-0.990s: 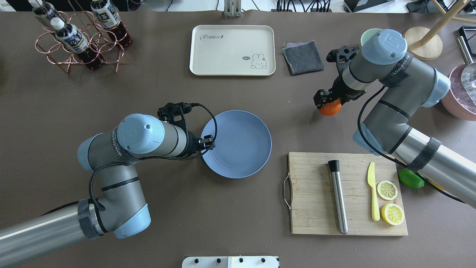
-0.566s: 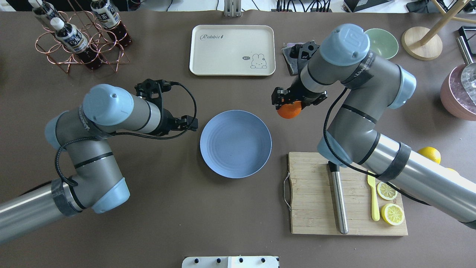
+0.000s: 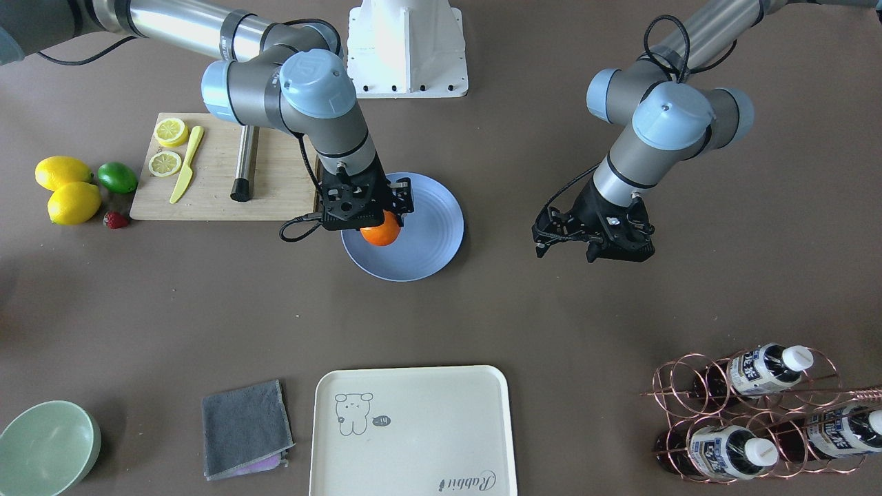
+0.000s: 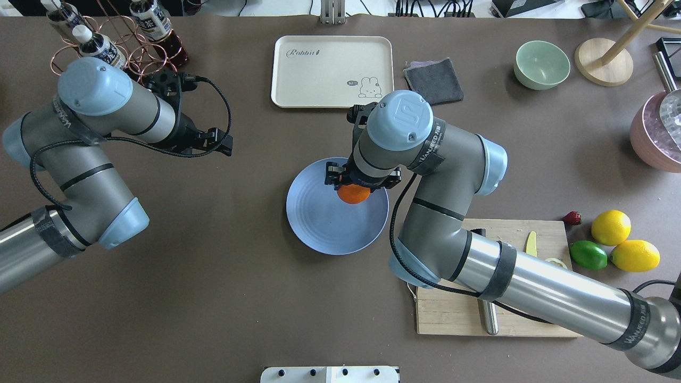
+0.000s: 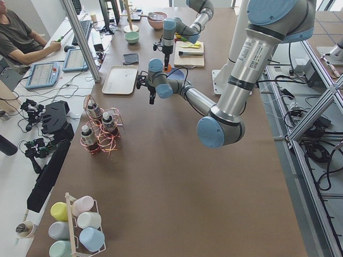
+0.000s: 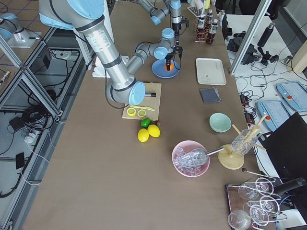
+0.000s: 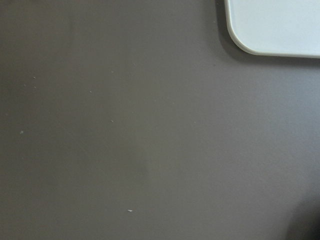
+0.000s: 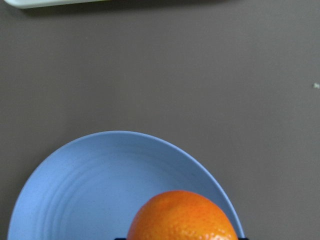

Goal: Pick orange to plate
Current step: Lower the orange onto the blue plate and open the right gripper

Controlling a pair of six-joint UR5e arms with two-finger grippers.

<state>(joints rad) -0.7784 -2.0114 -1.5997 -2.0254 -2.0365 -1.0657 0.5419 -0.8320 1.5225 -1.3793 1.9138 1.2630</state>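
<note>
The orange [image 4: 354,194] is held in my right gripper [image 4: 355,187], which is shut on it from above, over the light-blue plate [image 4: 324,226], a little right of its middle. In the front-facing view the orange [image 3: 381,233] hangs over the plate [image 3: 424,249] under the right gripper [image 3: 377,222]. The right wrist view shows the orange [image 8: 182,217] close over the plate [image 8: 100,190]; I cannot tell whether it touches. My left gripper [image 4: 221,143] hovers open and empty, well to the left of the plate.
A cream tray [image 4: 332,72] and a grey cloth [image 4: 433,81] lie beyond the plate. A green bowl [image 4: 541,64] sits far right. The cutting board [image 4: 441,314], two lemons [image 4: 611,227] and a lime [image 4: 588,255] lie right. A bottle rack [image 4: 101,48] stands far left.
My right arm has carried the orange leftward from the table's right side to over the plate. My left arm has drawn back from the plate's rim toward the bottle rack.
</note>
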